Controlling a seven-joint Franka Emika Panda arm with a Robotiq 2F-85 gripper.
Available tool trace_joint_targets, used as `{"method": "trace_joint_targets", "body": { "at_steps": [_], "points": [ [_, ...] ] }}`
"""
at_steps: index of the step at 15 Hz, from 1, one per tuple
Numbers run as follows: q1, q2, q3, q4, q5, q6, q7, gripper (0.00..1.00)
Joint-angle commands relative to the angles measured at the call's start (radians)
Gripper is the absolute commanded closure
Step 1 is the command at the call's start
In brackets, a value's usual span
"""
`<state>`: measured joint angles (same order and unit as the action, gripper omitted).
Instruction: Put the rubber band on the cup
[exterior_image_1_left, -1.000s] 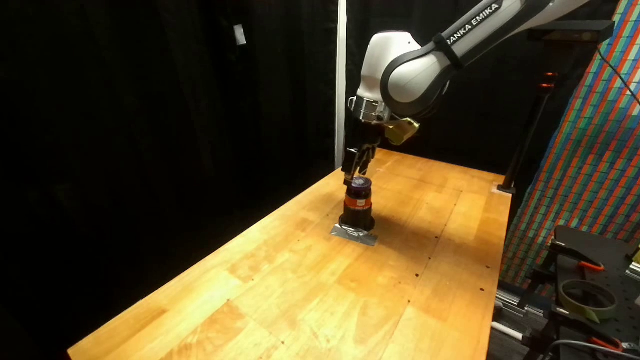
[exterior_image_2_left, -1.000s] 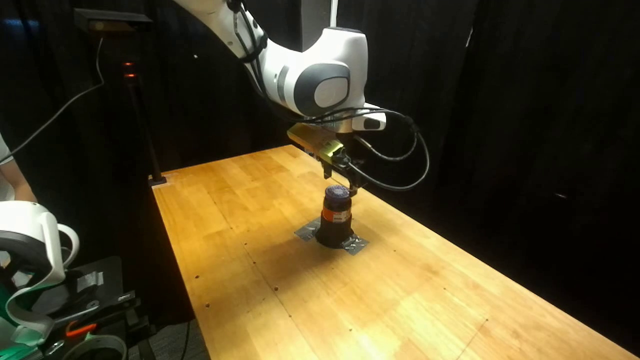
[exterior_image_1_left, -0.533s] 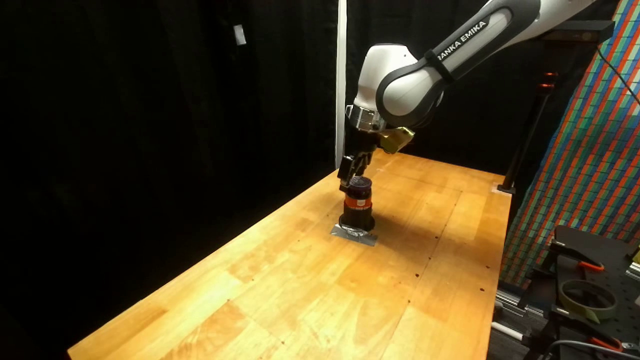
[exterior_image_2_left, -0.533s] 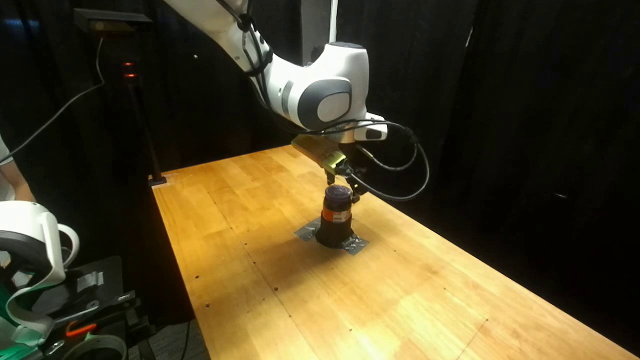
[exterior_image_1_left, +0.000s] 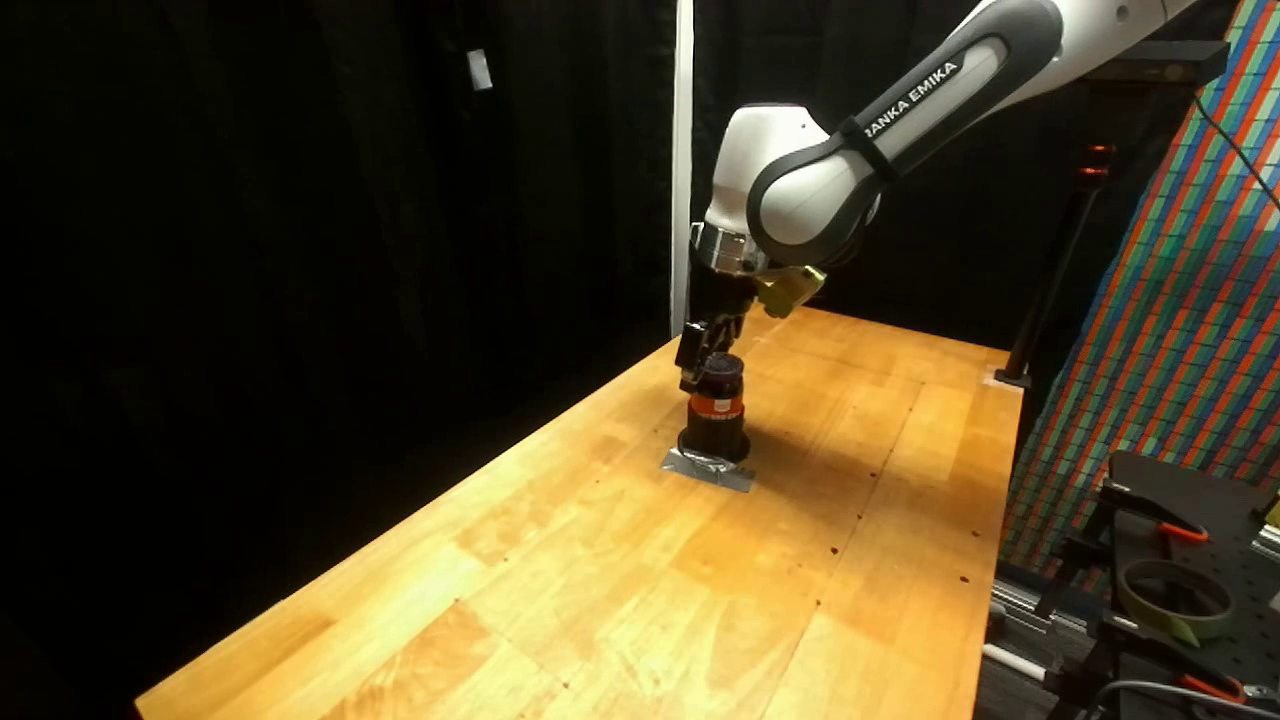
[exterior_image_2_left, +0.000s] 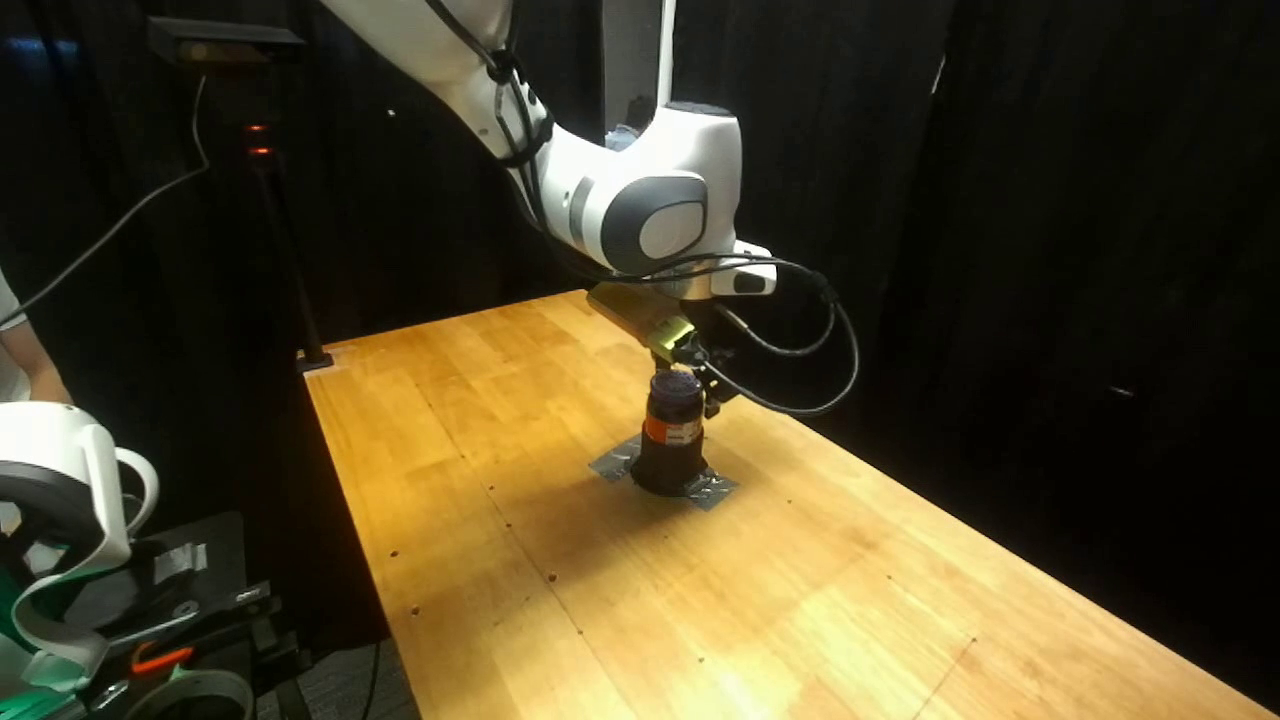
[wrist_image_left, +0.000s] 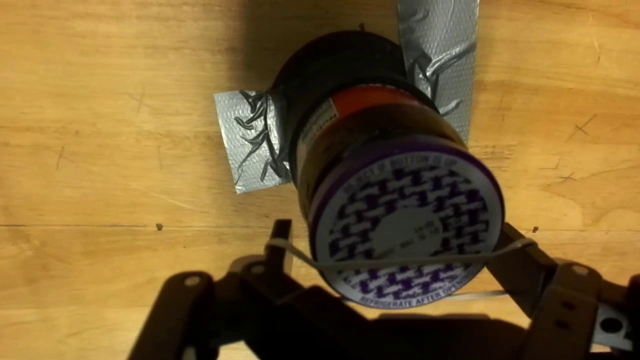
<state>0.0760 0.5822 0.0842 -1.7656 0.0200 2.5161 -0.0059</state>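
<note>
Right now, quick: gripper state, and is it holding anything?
Gripper: open, carrying the rubber band stretched around its spread fingers.

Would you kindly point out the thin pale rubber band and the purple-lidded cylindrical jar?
Thin pale rubber band (wrist_image_left: 410, 261): wrist view, its longer visible strand.
Purple-lidded cylindrical jar (wrist_image_left: 405, 212): wrist view, its printed lid.

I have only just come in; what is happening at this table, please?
A robot arm holds a rubber band stretched across its open jaws, at the top of an upright lidded jar, apparently the cup. The band crosses over the lid in the wrist view, so it is probably not around the jar yet. The jar's black base is taped to the table.
</note>
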Motion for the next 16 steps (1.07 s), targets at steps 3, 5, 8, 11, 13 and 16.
{"method": "trace_joint_targets", "body": {
  "at_steps": [3,5,8,11,13,16],
  "points": [
    [0.003,-0.031,-0.008,0.013,-0.016,-0.21,-0.015,0.0],
    [-0.005,-0.049,-0.004,0.014,-0.01,-0.287,-0.03,0.0],
    [-0.013,-0.073,-0.002,0.005,-0.004,-0.348,-0.051,0.0],
    [-0.023,-0.077,0.003,0.001,0.009,-0.374,-0.072,0.0],
    [-0.026,-0.075,0.003,-0.012,0.014,-0.365,-0.078,0.0],
    [-0.025,-0.073,0.001,-0.044,0.015,-0.329,-0.077,0.0]
  ]
}}
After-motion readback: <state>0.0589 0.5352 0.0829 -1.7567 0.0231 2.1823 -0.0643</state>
